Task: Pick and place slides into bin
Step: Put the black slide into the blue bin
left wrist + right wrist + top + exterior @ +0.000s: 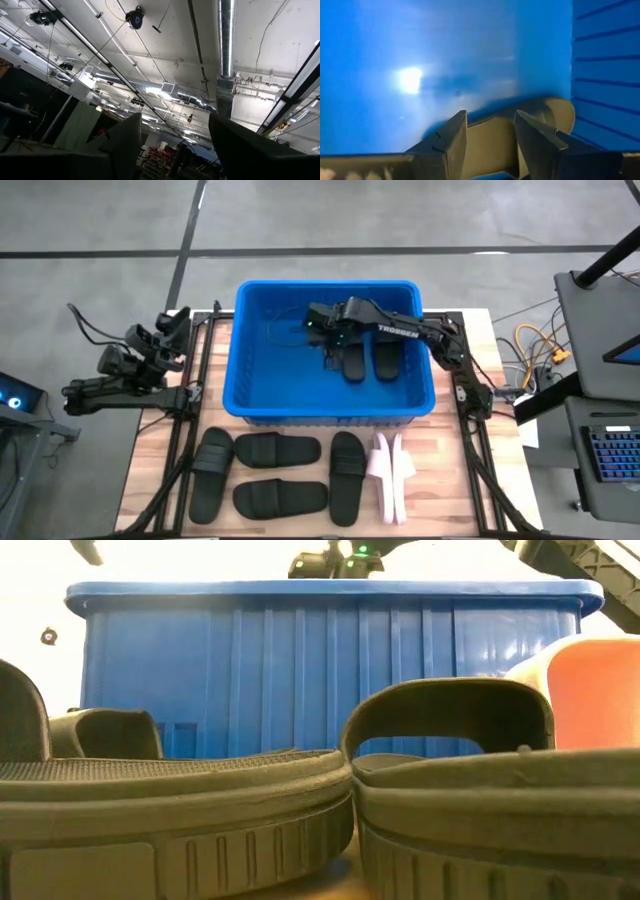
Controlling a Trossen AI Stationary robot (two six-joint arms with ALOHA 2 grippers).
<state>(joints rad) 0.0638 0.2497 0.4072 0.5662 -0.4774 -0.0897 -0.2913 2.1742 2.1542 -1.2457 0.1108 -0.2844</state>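
The blue bin [330, 405] stands mid-table and also shows in the low view [320, 670]. Two black slides [354, 364] [387, 360] lie flat on its floor. My right gripper [333, 346] reaches into the bin from the right. Its fingers are open [491, 137] just over the left slide [547, 114]. Several black slides [277, 448] and a pale pink pair [392, 475] lie on the table in front of the bin. My left gripper [170, 325] is open [175, 150], parked left of the bin and pointing up. My right gripper's fingers [451, 137] stand over one end of the left black slide in the bin, which lies on the bin floor. I cannot tell whether they touch it.
The bin's right wall is under my right arm. In the low view black slides [170, 810] [480, 800] and a pink one [590, 690] fill the foreground. Frame rails [190, 430] run along both table sides. A cart with cables [540, 350] stands to the right.
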